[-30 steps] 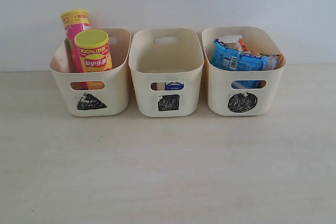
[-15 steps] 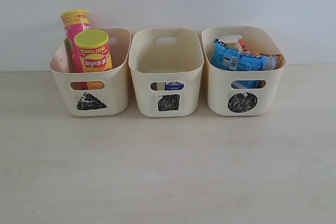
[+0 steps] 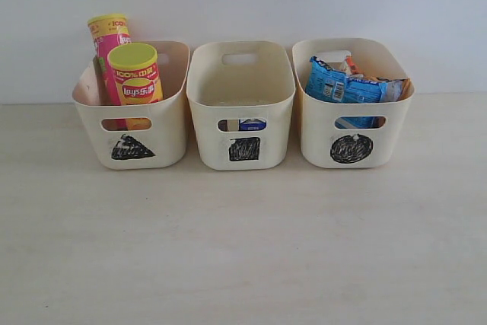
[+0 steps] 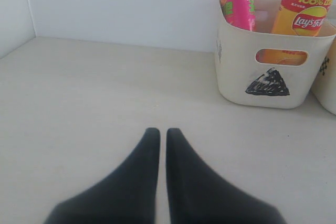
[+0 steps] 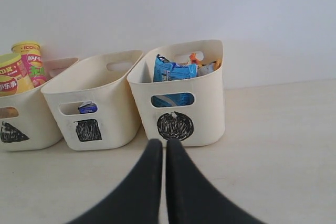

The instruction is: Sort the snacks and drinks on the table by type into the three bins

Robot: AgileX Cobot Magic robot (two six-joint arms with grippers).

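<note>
Three cream bins stand in a row on the beige table (image 3: 243, 249). The triangle bin (image 3: 133, 131) on the left holds the pink chip tube (image 3: 109, 36) and the yellow-red chip tube (image 3: 135, 74). In the middle, the square bin (image 3: 242, 108) shows a blue-and-white carton (image 3: 252, 124) through its handle slot; the purple carton is hidden. The circle bin (image 3: 351, 108) on the right holds the blue bag (image 3: 342, 87) and an orange-edged bag (image 3: 351, 64). My left gripper (image 4: 163, 132) is shut and empty, off to the side of the triangle bin (image 4: 270, 61). My right gripper (image 5: 164, 143) is shut and empty before the circle bin (image 5: 178, 103).
A white wall rises right behind the bins. In the left wrist view a side wall (image 4: 13, 9) meets the table at a corner. Neither arm shows in the exterior view.
</note>
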